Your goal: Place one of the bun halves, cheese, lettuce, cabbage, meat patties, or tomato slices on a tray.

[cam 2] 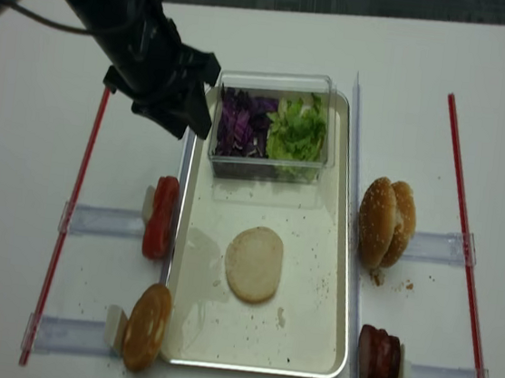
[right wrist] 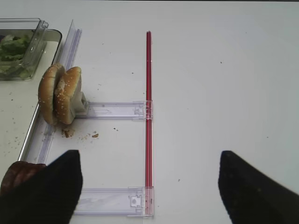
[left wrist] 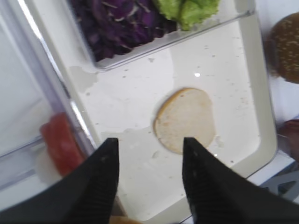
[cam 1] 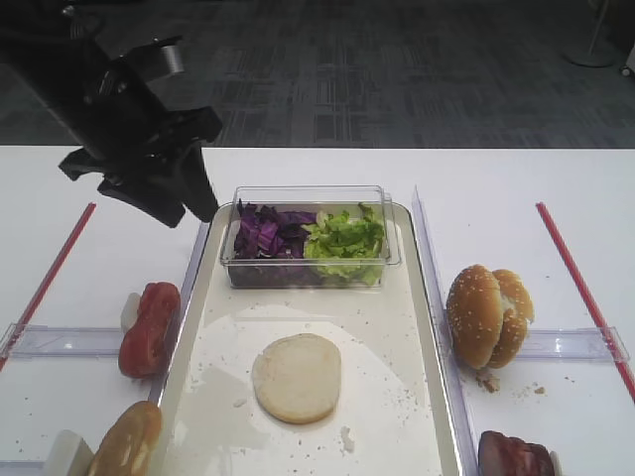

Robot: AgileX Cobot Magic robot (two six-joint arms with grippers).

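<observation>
One pale bun half (cam 1: 296, 377) lies flat near the middle of your tray (cam 1: 417, 327), touching nothing else; being round, it has no long axis to read. The tray's long side runs away from the robot. At its far end sits one clear tub (cam 1: 310, 198) with a heap of cabbage (cam 1: 266, 234) on the left and a heap of lettuce (cam 1: 347, 238) on the right.

Just left of the tray stand a row of tomato slices (cam 1: 147, 329) and one glossy brown bun (cam 1: 127, 443). On the right stand one seeded bun pair (cam 1: 486, 315) and dark meat patties (cam 1: 514, 458).

Your left claw (left wrist: 149, 177) hangs above the tray's left rim, fingers parted, holding nothing. Your right claw (right wrist: 149, 186) hovers over bare desk (right wrist: 224, 84), wide apart and empty.

The desk is white, marked by two red strips (cam 1: 580, 288) and clear plastic rails (cam 1: 571, 342); grey carpet (cam 1: 397, 69) lies beyond.
</observation>
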